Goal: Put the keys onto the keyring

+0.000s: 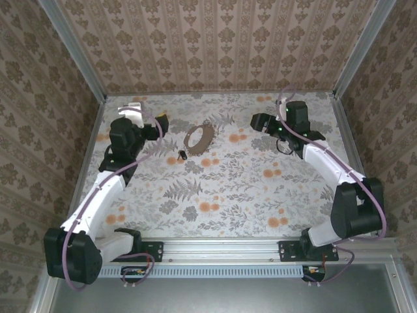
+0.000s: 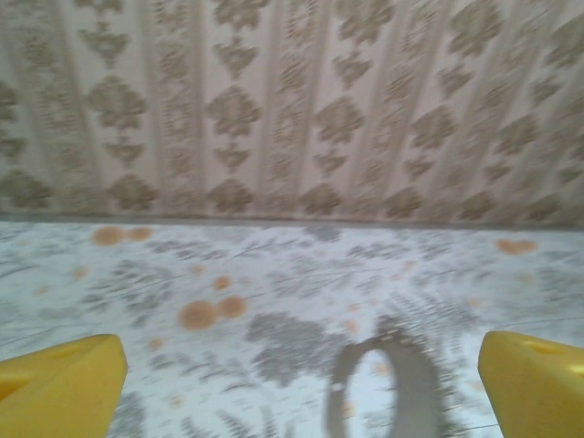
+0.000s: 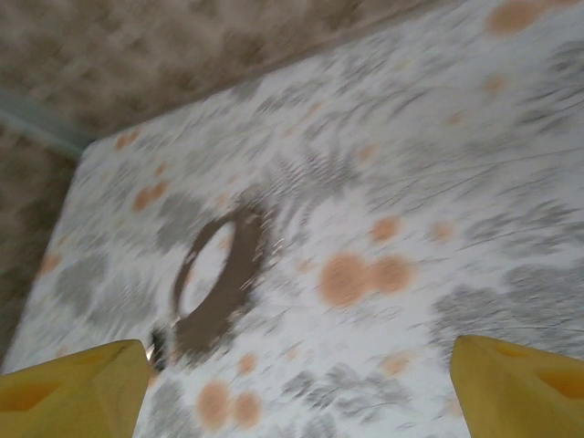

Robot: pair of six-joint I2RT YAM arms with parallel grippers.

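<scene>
Overhead: the keyring [image 1: 199, 137] lies flat on the floral table [image 1: 247, 195], toward the far middle; it sits between the two arms and touches neither
Key: one small dark key [image 1: 182, 155] lies on the table just beside the hoop's near-left edge; whether they touch I cannot tell
Left gripper: the left gripper [image 1: 148, 115] is left of the hoop; its wrist camera shows its yellow fingers [image 2: 59, 388] spread wide with nothing held; the keyring [image 2: 422, 392] lies ahead, blurred
Right gripper: the right gripper [image 1: 259, 121] is right of the hoop, well apart from it; its fingers [image 3: 520, 383] are spread wide and empty; the keyring [image 3: 239, 265] lies ahead, blurred
</scene>
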